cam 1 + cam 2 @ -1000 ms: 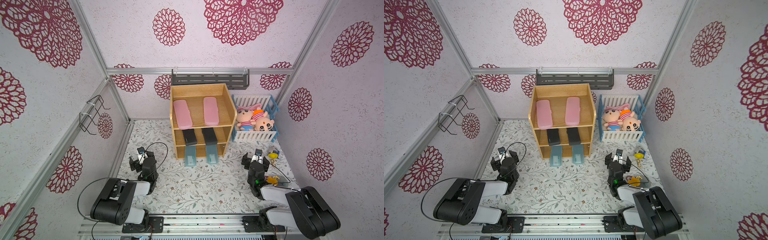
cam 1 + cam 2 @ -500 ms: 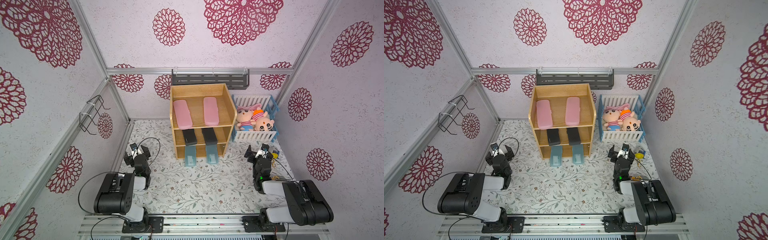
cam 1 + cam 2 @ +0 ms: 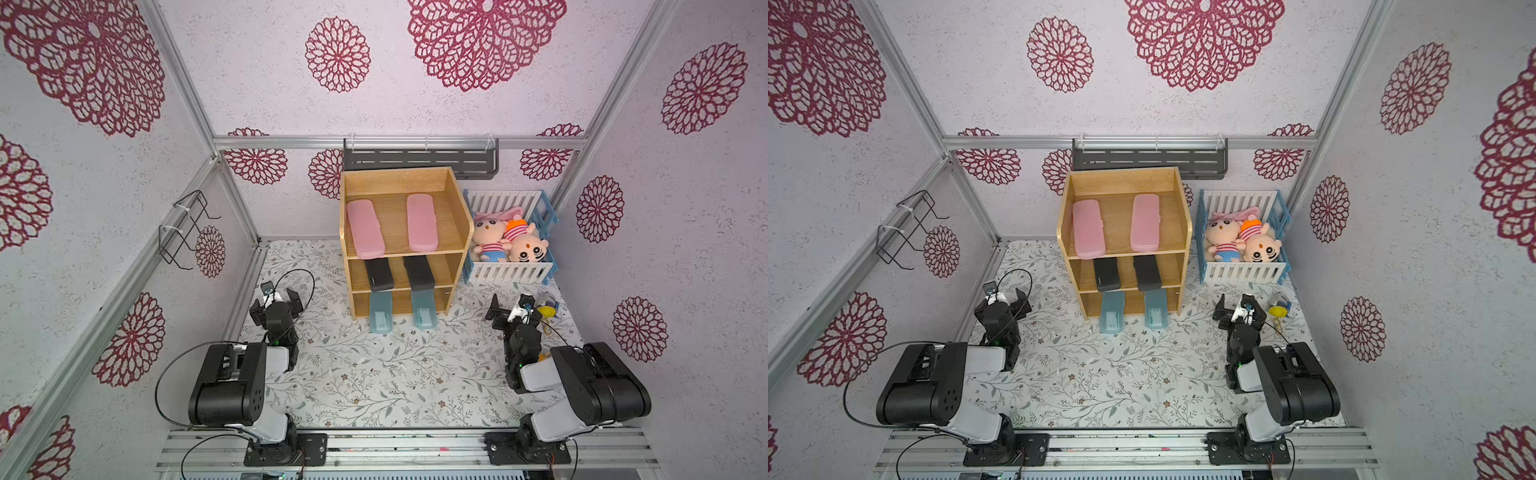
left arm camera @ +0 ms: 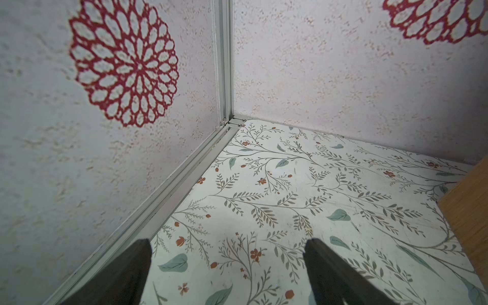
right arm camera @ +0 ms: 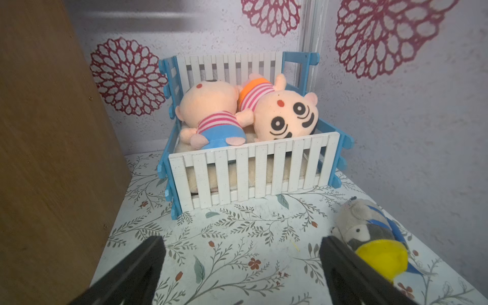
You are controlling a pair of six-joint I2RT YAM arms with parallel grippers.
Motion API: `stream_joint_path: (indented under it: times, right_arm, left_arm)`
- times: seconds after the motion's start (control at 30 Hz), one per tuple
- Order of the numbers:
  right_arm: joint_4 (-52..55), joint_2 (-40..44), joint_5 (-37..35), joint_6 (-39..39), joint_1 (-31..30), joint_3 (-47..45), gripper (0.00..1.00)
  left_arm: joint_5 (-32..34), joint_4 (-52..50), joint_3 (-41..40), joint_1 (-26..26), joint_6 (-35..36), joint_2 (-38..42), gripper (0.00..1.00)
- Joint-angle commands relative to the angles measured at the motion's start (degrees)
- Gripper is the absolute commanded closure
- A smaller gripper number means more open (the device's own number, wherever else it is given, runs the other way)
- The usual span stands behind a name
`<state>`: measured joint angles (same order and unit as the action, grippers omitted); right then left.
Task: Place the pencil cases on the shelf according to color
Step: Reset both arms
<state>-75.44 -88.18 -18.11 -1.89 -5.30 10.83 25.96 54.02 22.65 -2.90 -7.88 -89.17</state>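
The wooden shelf [image 3: 343, 216] [image 3: 1121, 183] stands at the back. Two pink pencil cases [image 3: 365, 228] [image 3: 422, 222] lie on its top tier. Two black ones [image 3: 379, 274] [image 3: 419, 272] sit on the middle tier, and two light blue ones [image 3: 380, 318] [image 3: 424, 309] stick out of the bottom tier. My left gripper [image 3: 275, 305] [image 4: 228, 241] hovers open over the floor left of the shelf, holding nothing. Right of the shelf [image 5: 47, 132], my right gripper [image 3: 515, 311] [image 5: 241, 239] is open and empty, facing the crib.
A white-and-blue crib [image 3: 509, 272] [image 5: 253, 169] with plush dolls stands right of the shelf. A small grey-and-yellow plush toy [image 5: 375, 243] [image 3: 546, 307] lies beside my right finger. A dark grey rack [image 3: 419, 160] hangs on the back wall, and a wire holder [image 3: 183, 228] on the left wall.
Both arms have folded back and their grippers have shifted slightly toward the back, the left one nearer the left wall. The pencil cases have not moved.
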Motion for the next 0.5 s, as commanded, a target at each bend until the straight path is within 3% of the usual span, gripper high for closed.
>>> stream_joint_path:
  times: [0.0, 0.47]
  right_arm:
    - [-3.7, 0.1, 0.1, 1.2, -0.3, 0.2, 0.01]
    - [-3.5, 0.2, 0.1, 1.2, -0.3, 0.2, 0.01]
  left_arm:
    - [-0.9, -0.6, 0.2, -0.5, -0.5, 0.0, 0.03]
    - [-0.8, -0.6, 0.2, -0.5, -0.5, -0.1, 0.03]
